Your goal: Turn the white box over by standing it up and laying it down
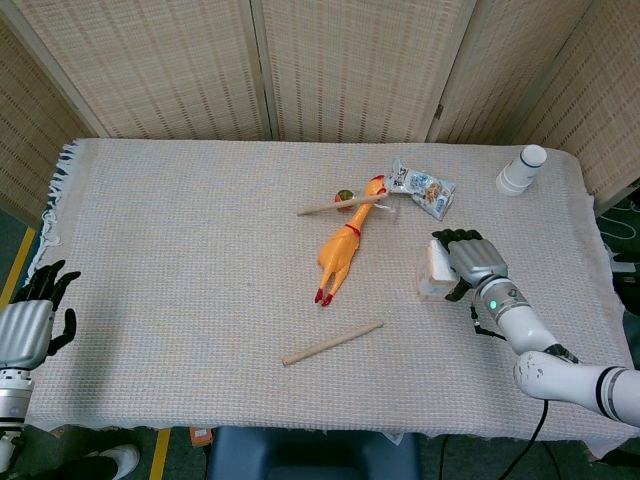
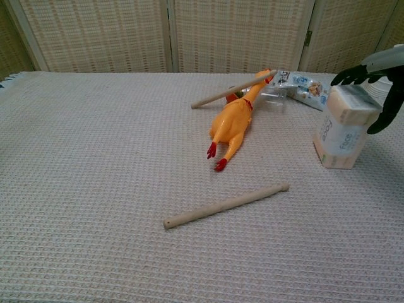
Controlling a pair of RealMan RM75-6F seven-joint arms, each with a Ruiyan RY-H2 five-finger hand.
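The white box (image 1: 436, 268) (image 2: 344, 129) stands on end on the right part of the cloth-covered table, with its printed face turned left in the chest view. My right hand (image 1: 472, 262) (image 2: 385, 60) reaches over it, open, from the right, dark fingers (image 2: 350, 76) over the top edge and the thumb near the box's right side. My left hand (image 1: 30, 330) hangs off the table's front left corner, fingers spread, holding nothing; the chest view does not show it.
A yellow rubber chicken (image 1: 345, 245) (image 2: 233, 123) lies mid-table, left of the box. One wooden dowel (image 1: 332, 343) (image 2: 224, 206) lies nearer the front, another (image 1: 335, 205) crosses the chicken's head. A snack packet (image 1: 425, 188) and white cups (image 1: 522, 170) sit at the back right.
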